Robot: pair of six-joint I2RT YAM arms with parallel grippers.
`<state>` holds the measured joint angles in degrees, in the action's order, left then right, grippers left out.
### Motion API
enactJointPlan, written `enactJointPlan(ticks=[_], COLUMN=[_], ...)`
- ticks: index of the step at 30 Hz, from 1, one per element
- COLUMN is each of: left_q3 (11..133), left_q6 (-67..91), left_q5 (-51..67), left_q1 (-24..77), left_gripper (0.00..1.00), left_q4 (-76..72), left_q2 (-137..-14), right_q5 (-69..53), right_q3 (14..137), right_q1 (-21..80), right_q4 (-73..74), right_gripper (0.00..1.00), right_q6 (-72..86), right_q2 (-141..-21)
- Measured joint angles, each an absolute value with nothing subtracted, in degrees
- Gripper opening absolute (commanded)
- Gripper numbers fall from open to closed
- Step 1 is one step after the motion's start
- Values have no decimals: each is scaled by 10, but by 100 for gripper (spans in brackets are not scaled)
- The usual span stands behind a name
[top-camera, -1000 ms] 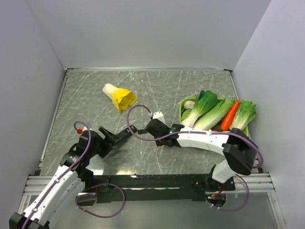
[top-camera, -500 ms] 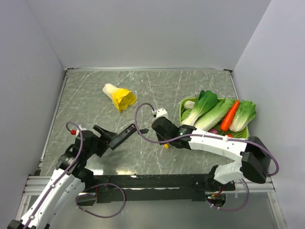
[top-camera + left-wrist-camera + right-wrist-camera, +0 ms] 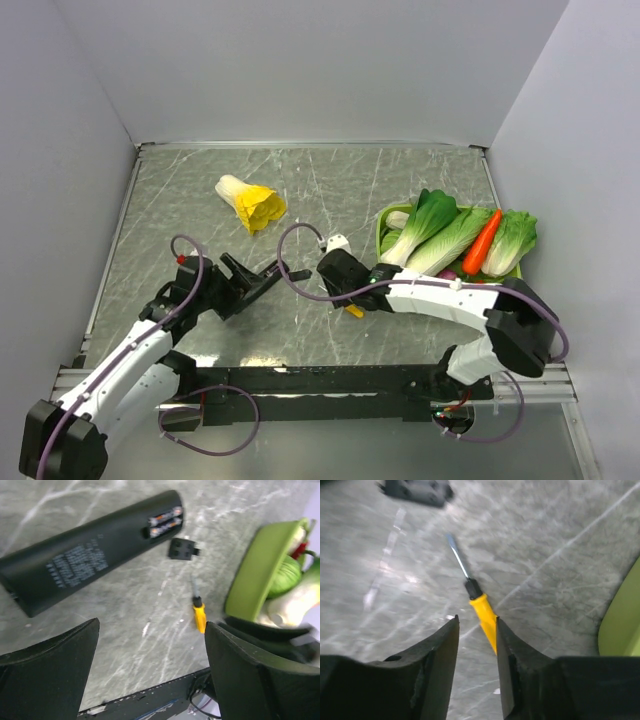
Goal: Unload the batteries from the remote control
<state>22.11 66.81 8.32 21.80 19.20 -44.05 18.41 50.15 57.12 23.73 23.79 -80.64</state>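
your left jaws (image 3: 152, 625) stand wide apart, nothing in them. the remote control (image 3: 90, 555) lies on the surface (image 3: 125, 605) ahead of them & off to the left, long axis slanting away to the right. the batteries (image 3: 165, 522) sit at its far end, bay uncovered. left arm's nearer, i reckon. right jaws (image 3: 477, 625) are partly open above the screwdriver (image 3: 482, 612) handle, not pinching it by the look. only the left wrist cam shows the cells; the right one shows no remote.
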Motion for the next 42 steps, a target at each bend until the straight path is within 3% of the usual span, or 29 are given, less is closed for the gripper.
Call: enactJointPlan(ticks=[4, 9, 13, 18, 20, 21, 23, 26, 32, 42], left_q3=[221, 221, 221, 221, 221, 221, 221, 216, 202, 206], left_q6=[662, 656, 653, 651, 651, 651, 651, 654, 656, 667], left_q5=[91, 93, 95, 99, 105, 108, 117, 138, 182, 197], left_q1=[218, 218, 218, 218, 218, 218, 218, 218, 227, 293], left_gripper=[90, 89, 89, 88, 87, 87, 85, 81, 83, 82], left_q4=[179, 172, 174, 178, 177, 175, 167, 144, 69, -13], left_q2=[-420, -399, -397, -384, -380, -380, -380, -385, -446, -547], right_q5=[163, 126, 111, 109, 110, 111, 116, 134, 153, 90], right_q3=[483, 463, 453, 455, 459, 460, 461, 466, 495, 535], right_q1=[557, 541, 526, 525, 525, 525, 525, 535, 588, 626], right_q4=[236, 234, 232, 232, 234, 235, 237, 247, 266, 237], right_gripper=[53, 51, 38, 30, 20, 7, 0, 0, 0, 0], right_q6=[212, 196, 196, 199, 202, 204, 210, 214, 202, 181], right_q2=[-839, -853, -871, -876, -880, -881, -882, -882, -872, -814])
